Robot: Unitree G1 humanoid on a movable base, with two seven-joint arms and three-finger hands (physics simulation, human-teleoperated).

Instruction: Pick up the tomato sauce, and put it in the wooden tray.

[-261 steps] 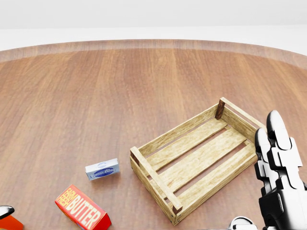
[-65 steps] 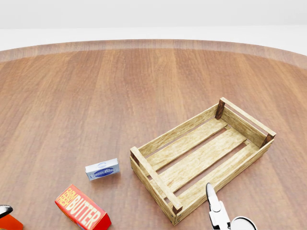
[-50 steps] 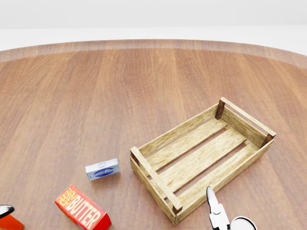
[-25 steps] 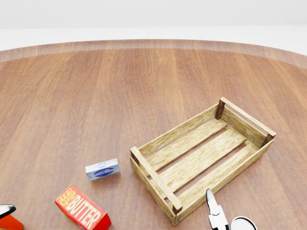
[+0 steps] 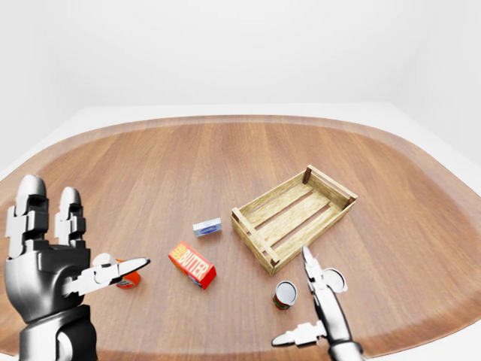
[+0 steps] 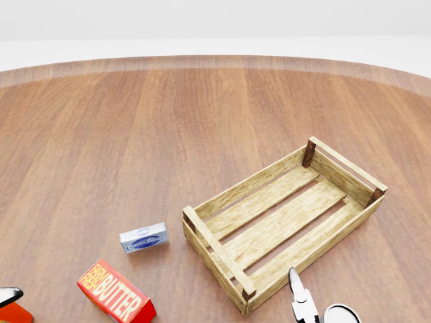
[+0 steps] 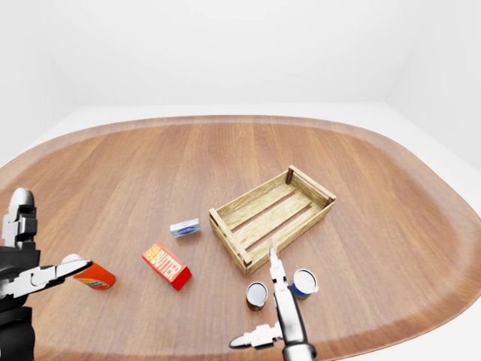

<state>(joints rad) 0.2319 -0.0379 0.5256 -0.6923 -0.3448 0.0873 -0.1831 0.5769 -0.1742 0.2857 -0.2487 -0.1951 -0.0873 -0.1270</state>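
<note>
Here, I look down on an oval wooden table [image 5: 188, 158] from my head cameras. The wooden tray [image 5: 253, 241], a slatted crate holding nothing, sits right of centre in the left-eye view.

Just below its near corner stand two small cans. I take the one with the dark red label to be the tomato sauce [image 7: 257, 295], though the label is too small to read. The other, blue-labelled can [image 7: 304, 283] stands just beside it, to its right.

My right hand [image 7: 285, 325] comes up from the bottom edge. Its fingers are spread wide and it grips nothing. One finger points up between the two cans, and the thumb sticks out to the left, below the red can.

My left hand [image 5: 45, 263] is raised at the left edge, fingers splayed and also holding nothing. An orange-red container [image 7: 94, 277] lies near it. A red butter box [image 5: 192, 264] and a small blue-and-white box [image 5: 207, 226] lie between that hand and the tray.

I judge that the reach is in hand and the pick-up is not yet made. Next, my right hand needs to shift left and settle around the red can, then close without knocking its neighbour.
</note>
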